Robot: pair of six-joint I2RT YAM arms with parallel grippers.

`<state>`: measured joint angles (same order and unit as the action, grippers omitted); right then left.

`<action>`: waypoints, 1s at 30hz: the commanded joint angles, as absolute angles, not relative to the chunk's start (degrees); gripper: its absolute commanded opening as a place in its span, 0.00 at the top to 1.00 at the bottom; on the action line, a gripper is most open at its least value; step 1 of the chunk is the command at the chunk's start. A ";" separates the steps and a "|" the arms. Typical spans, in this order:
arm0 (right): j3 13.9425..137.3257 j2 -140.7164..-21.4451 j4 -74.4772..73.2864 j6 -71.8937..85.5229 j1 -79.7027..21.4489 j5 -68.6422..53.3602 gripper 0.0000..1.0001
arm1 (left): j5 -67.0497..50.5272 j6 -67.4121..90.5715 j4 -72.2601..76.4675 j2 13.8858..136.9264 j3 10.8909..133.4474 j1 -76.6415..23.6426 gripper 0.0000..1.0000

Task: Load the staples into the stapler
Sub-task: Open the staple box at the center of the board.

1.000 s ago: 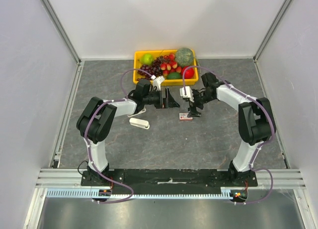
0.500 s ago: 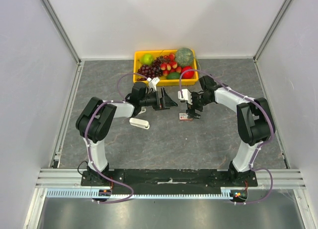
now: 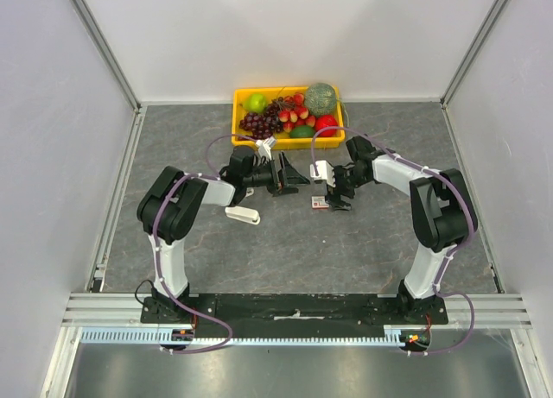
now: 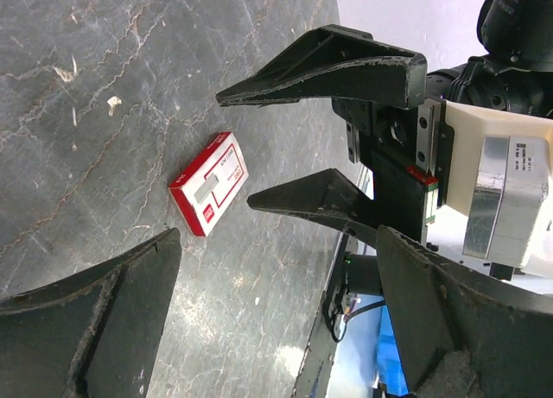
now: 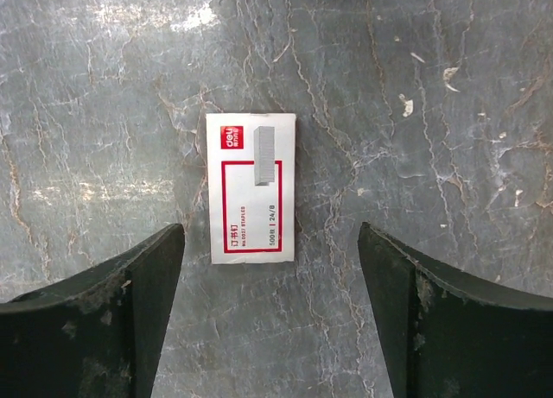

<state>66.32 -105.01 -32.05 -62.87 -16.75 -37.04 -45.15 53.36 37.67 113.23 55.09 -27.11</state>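
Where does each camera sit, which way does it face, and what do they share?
Top external: above and behind, looking down on the table; left arm and right arm show.
Left wrist: low, angled across the table at the staples box and the right arm's jaws; own jaws at bottom.
Right wrist: straight down on the staples box; own jaws at bottom.
Shared: all three show the box.

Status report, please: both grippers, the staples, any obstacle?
Left gripper open, empty. Right gripper open above small flat red-and-white staple box, no grip. White stapler lies apart, untouched. No obstacle seen.
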 commanded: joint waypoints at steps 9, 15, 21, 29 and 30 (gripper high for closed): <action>70.22 -109.07 -36.21 -63.90 -17.05 -35.95 0.27 | -48.86 56.69 44.82 117.42 54.75 -27.33 0.15; 70.84 -109.69 -36.30 -63.81 -17.05 -36.04 0.30 | -48.69 56.51 44.91 119.61 55.02 -28.12 0.39; 70.58 -109.60 -35.33 -63.19 -17.23 -35.25 0.34 | -49.13 57.39 44.56 122.34 56.77 -29.44 0.46; 69.96 -109.25 -34.89 -63.28 -17.58 -34.98 0.41 | -49.66 57.92 43.59 124.98 60.20 -31.55 0.64; 69.96 -109.25 -34.89 -63.46 -17.58 -34.98 0.40 | -49.75 58.01 43.51 125.07 60.64 -31.55 0.64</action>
<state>69.36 -109.23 -35.48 -62.59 -17.15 -36.16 -48.21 56.40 42.13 124.14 57.63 -31.07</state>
